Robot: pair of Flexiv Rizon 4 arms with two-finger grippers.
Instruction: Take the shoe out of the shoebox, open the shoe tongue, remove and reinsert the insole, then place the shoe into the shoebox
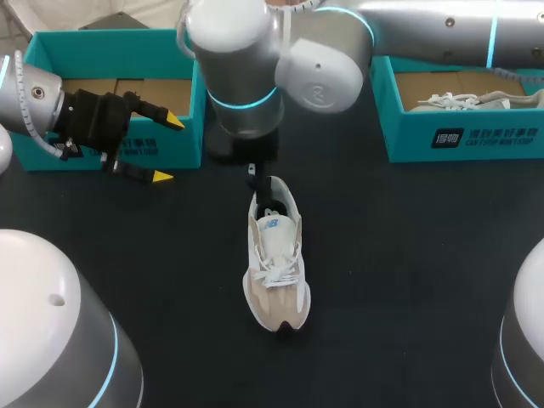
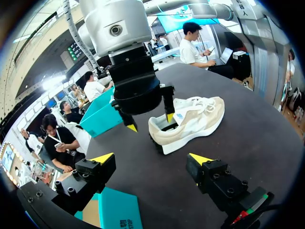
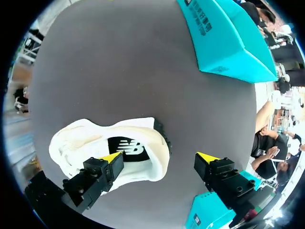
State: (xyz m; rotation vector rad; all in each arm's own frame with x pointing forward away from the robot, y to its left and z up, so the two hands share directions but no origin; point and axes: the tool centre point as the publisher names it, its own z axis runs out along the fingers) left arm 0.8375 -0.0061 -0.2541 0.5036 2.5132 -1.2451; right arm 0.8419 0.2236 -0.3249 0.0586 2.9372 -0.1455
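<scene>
Shoe [image 1: 276, 268]: upright, centre of head view, toe toward lower edge. Judged light, upper soft, sole stiff; grip heel collar. Right gripper [image 3: 159, 157]: open, one finger above the heel opening. Left gripper [image 1: 167, 150]: open, empty, upper left.

Left gripper [image 2: 152, 157] fingers stood wide apart, nothing between them. Ahead, beige-and-white shoe [image 2: 195, 119] lay on dark table [image 2: 257, 143]. Right gripper [image 2: 150, 122] hung over the heel, fingers spread, one yellow tip at the shoe's opening, the other outside. Teal shoebox [image 2: 100, 117] sat behind it.
</scene>
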